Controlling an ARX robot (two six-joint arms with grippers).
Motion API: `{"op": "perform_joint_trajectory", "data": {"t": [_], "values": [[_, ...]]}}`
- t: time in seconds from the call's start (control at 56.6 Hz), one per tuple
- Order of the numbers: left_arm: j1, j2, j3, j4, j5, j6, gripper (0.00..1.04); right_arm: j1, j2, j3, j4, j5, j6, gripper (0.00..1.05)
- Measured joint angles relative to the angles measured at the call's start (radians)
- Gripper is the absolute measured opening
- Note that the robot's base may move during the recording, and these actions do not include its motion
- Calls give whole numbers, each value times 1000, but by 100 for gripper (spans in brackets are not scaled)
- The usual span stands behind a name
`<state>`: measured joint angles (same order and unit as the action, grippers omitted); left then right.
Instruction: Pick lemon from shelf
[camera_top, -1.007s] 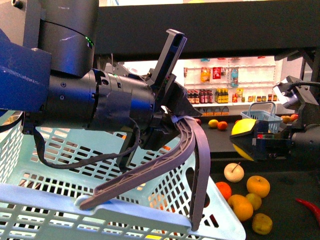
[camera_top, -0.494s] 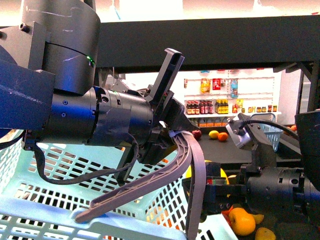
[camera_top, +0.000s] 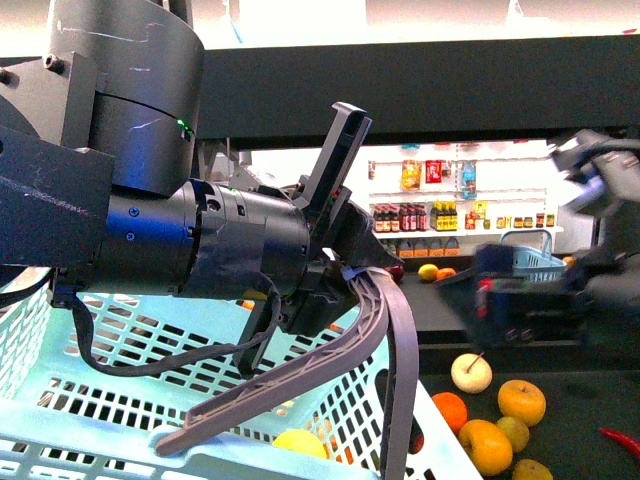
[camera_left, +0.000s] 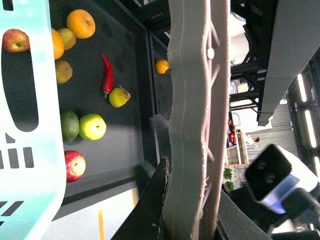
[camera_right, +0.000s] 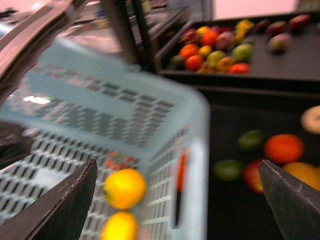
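One bright yellow, smooth-skinned lemon (camera_top: 300, 443) lies by another yellow fruit inside the pale blue slotted plastic basket (camera_top: 130, 325), low against its near wall. Beside the basket's right rim the right tool (camera_right: 177, 165) gapes wide, holding nothing. The left tool (camera_top: 278, 452) lowers grey ribbed fingers (camera_top: 370, 310) to the basket's near rim; I cannot tell its grip.

black shelf (camera_top: 585, 395), flat dark tier under a thick black upper edge. on the near tier, at right: a pale round fruit with a stem (camera_top: 471, 372), an orange (camera_top: 521, 401) just beside it, a small greenish fruit (camera_top: 514, 432) nearer, a red chili (camera_top: 622, 440) furthest right. farther back, two small fruits (camera_top: 428, 272) side by side. from the left wrist: a pear (camera_left: 119, 97) just beside the chili, a lime (camera_left: 70, 125) touching a yellow-green apple (camera_left: 92, 126).
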<state>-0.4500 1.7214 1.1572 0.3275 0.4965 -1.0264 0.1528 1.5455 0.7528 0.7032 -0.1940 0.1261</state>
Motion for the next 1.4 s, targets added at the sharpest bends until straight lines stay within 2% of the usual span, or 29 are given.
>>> {"op": "perform_joint_trajectory", "data": {"t": [0.088, 0.283, 0.389, 0.459, 0.53, 0.6, 0.689, 0.812, 0.918, 0.936, 1.325, 1.395], "values": [[0, 0, 0, 0, 0, 0, 10, -60, -119, -46, -33, 107, -70, 97], [-1, 0, 0, 0, 0, 0, 10, -147, -457, -202, -193, 227, -124, 97], [-1, 0, 0, 0, 0, 0, 10, -167, -681, -279, -336, 278, -128, 97], [-1, 0, 0, 0, -1, -1, 10, -175, -892, -319, -504, 311, -122, 97], [-1, 0, 0, 0, -1, 0, 10, -194, -1078, -343, -666, 314, -100, 97], [-1, 0, 0, 0, 0, 0, 10, -223, -1198, -351, -768, 305, -80, 96], [-1, 0, 0, 0, -5, -1, 10, -288, -1299, -378, -792, 114, -99, 82], [-2, 0, 0, 0, 2, 1, 10, -175, -1358, -500, -767, 176, -115, 61], [-2, 0, 0, 0, -6, -5, 10, -160, -1400, -583, -747, 192, -119, 44], [-2, 0, 0, 0, -1, -4, 10, -157, -1495, -700, -712, 191, -123, 3], [-2, 0, 0, 0, -1, -5, 10, -156, -1539, -737, -706, 193, -124, 3], [-2, 0, 0, 0, -1, -4, 10, -156, -1539, -737, -706, 192, -124, 15]]}}
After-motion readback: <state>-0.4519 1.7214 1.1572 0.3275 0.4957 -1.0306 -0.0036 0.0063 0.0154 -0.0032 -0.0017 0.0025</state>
